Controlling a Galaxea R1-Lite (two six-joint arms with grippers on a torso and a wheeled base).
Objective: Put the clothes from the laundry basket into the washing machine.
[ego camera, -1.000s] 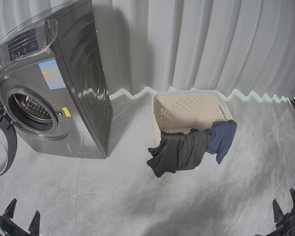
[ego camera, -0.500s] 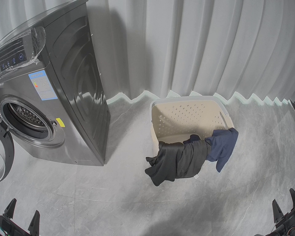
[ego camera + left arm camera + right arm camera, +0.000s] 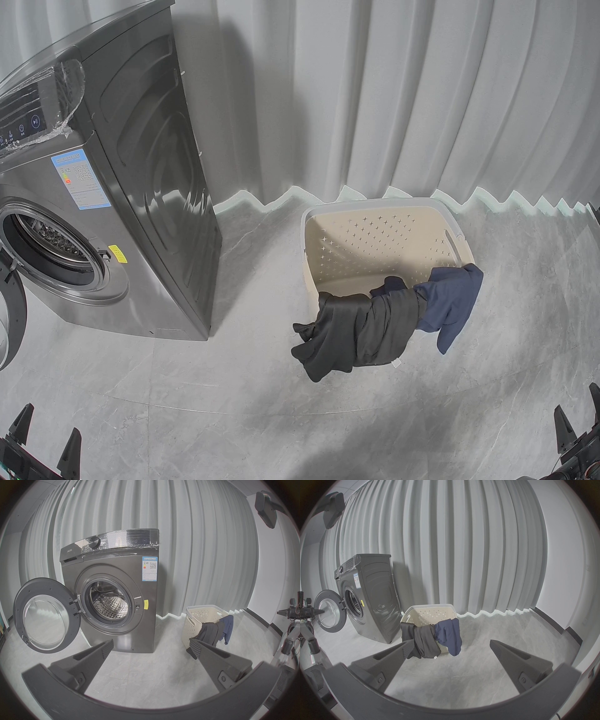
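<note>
A cream laundry basket (image 3: pixel 381 237) (image 3: pixel 195 617) (image 3: pixel 428 612) stands on the floor by the curtain. A dark grey garment (image 3: pixel 356 325) (image 3: pixel 423 641) and a navy garment (image 3: pixel 450 300) (image 3: pixel 448 634) hang over its near rim. The grey washing machine (image 3: pixel 125 187) (image 3: pixel 118 589) (image 3: pixel 368 595) stands at the left, its round door (image 3: pixel 47 616) swung open and the drum (image 3: pixel 109 600) showing. My left gripper (image 3: pixel 45 432) (image 3: pixel 150 648) is open and holds nothing, low at the near left. My right gripper (image 3: pixel 578 409) (image 3: pixel 450 648) is open and holds nothing, low at the near right.
White pleated curtains (image 3: pixel 406 94) hang behind the basket and machine. Grey marble-look floor (image 3: pixel 250 400) lies open between the grippers, the basket and the machine. A white wall with a dark skirting (image 3: pixel 556 623) runs along the right.
The whole head view has shifted: machine and basket now sit lower and further left in the picture, so the camera moved. Both grippers have moved along with it. The clothes hang as before.
</note>
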